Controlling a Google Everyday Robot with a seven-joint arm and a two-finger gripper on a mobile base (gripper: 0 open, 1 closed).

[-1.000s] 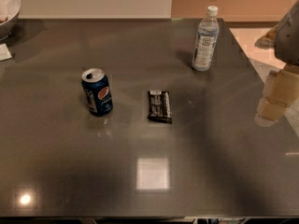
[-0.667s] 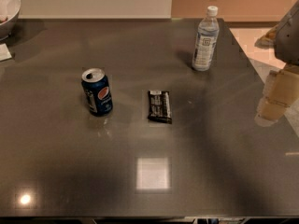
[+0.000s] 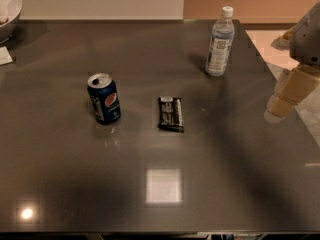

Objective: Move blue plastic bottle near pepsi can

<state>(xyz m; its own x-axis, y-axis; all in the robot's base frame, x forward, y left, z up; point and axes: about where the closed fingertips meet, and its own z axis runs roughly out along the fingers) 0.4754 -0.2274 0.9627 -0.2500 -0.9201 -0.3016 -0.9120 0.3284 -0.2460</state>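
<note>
on my feed the dark glossy surface [image 3: 225,159] has the pepsi can [image 3: 104,99] upright left of middle, a black snack bar [image 3: 171,114] flat near it, the blue plastic bottle [image 3: 220,43] standing back right, a bowl [image 3: 7,11] back left. gripper [image 3: 285,96] hangs over the right edge.

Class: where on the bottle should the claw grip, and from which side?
Probably around the straight labelled body of the bottle, below its tapering neck. It stands upright, so come in level from the right, where the claw hangs near the edge of the table.
</note>
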